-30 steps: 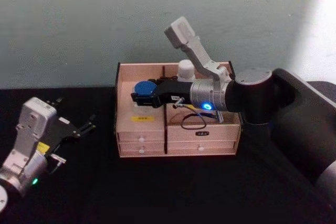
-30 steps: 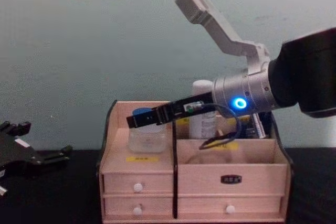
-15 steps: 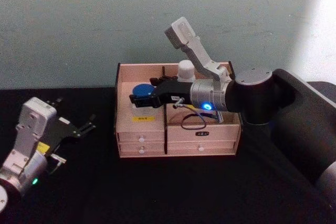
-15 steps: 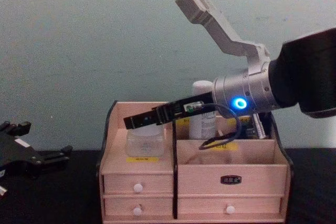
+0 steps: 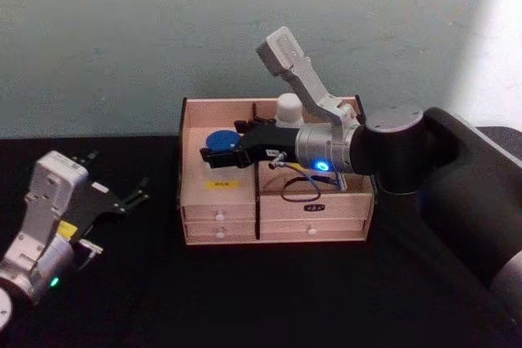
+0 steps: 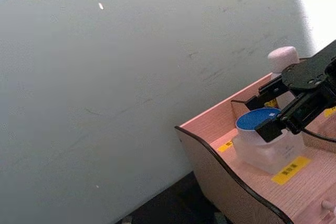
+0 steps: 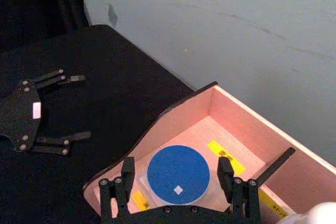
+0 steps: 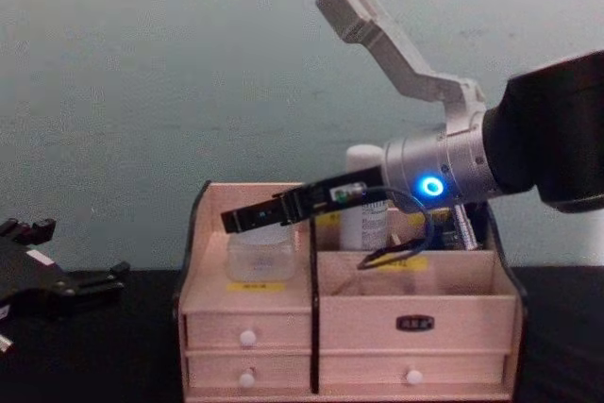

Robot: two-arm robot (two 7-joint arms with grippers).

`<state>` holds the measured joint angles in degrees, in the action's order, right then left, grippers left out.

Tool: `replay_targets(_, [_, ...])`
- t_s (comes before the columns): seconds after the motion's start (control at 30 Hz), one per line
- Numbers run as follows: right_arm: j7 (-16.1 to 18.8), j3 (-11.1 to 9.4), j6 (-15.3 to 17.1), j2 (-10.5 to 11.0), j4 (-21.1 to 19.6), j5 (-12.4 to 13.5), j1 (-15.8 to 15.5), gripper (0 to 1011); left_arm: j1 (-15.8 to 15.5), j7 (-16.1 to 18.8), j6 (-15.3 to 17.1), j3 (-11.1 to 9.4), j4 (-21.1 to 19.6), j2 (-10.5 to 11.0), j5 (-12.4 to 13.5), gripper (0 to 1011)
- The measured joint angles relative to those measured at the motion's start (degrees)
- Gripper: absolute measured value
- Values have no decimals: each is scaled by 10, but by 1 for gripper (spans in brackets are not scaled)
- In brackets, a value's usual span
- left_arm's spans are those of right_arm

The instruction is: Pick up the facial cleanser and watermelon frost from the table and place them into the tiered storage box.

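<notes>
Head view: the tiered storage box [image 5: 192, 170] holds the watermelon frost [image 5: 222, 139] in its left compartment and the facial cleanser [image 5: 287, 108] at the back; right wrist view: the right gripper [image 7: 177, 179] fingers spread either side of the blue lid, not pinching; chest view: the left gripper [image 8: 83, 279] held above the table, fingers spread.

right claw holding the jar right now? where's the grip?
Not holding. The right claw is open, fingers either side of the blue-lidded jar, which sits in the organiser's left compartment. The left claw is open beside the organiser, holding nothing.

One facial cleanser [image 5: 287, 109], one watermelon frost [image 5: 222, 141], one tiered storage box [image 5: 277, 209] with three white-knobbed drawers, two tools: left [image 5: 130, 199], right [image 5: 218, 155].
</notes>
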<state>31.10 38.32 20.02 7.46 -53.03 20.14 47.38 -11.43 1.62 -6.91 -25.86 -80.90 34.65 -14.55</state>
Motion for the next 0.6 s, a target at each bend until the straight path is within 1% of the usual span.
replay_targets(0.07, [1,-1,1,1,-3,1,-1,1003,0,0,0,0,0,0,0,1001])
replay_targets(0.27, [6,-14,9,14,-43,8,-17,1002,0,0,0,0,0,0,0,1001])
replay_targets(0.33, [6,-20,15,24,-74,14,-28,1002,0,0,0,0,0,0,0,1002])
replay_targets(0.37, [6,-20,15,24,-74,14,-28,1002,0,0,0,0,0,0,0,1002])
replay_targets(0.4, [6,-22,16,27,-83,16,-31,1002,0,0,0,0,0,0,0,1001])
replay_targets(0.47, [3,-29,22,39,-117,24,-43,1003,0,0,0,0,0,0,0,1001])
replay_targets(0.57, [-1,-35,26,50,-146,32,-54,1002,0,0,0,0,0,0,0,1002])
replay_targets(0.6, [-4,-40,27,57,-163,37,-62,1002,0,0,0,0,0,0,0,1001])
